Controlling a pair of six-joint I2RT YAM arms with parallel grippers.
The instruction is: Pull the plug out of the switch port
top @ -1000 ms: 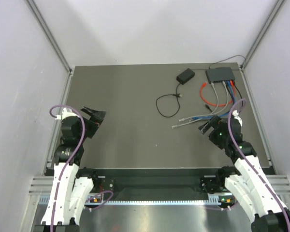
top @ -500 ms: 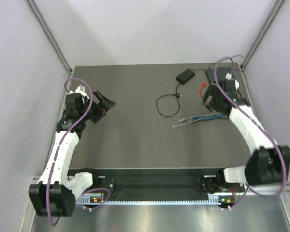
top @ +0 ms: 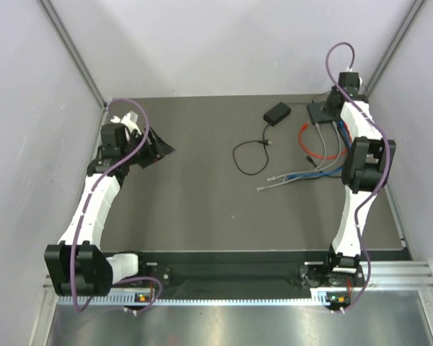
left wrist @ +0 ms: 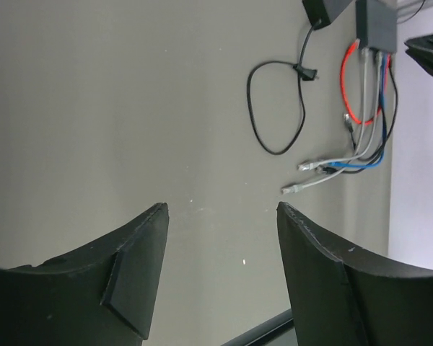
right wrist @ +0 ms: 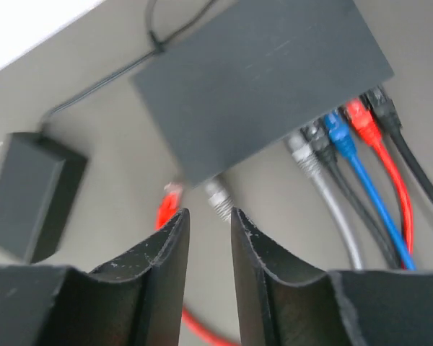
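I see the switch [top: 319,112] in the table's [top: 202,209] one o'clock corner, long axis running nine to three, socket edge facing six with the cables [right wrist: 361,174] trailing that way. My right gripper [right wrist: 208,216] hovers over it, jaws a narrow slit apart and holding nothing, with a grey plug [right wrist: 218,197] at the socket edge just past the tips. Over at nine o'clock my left gripper [left wrist: 222,209] hangs partly open.

A lab test cell; plain white walls [top: 224,43] on aluminium framing [top: 76,54] enclose a grey tabletop [top: 202,209]; two arms bolted at its near edge.
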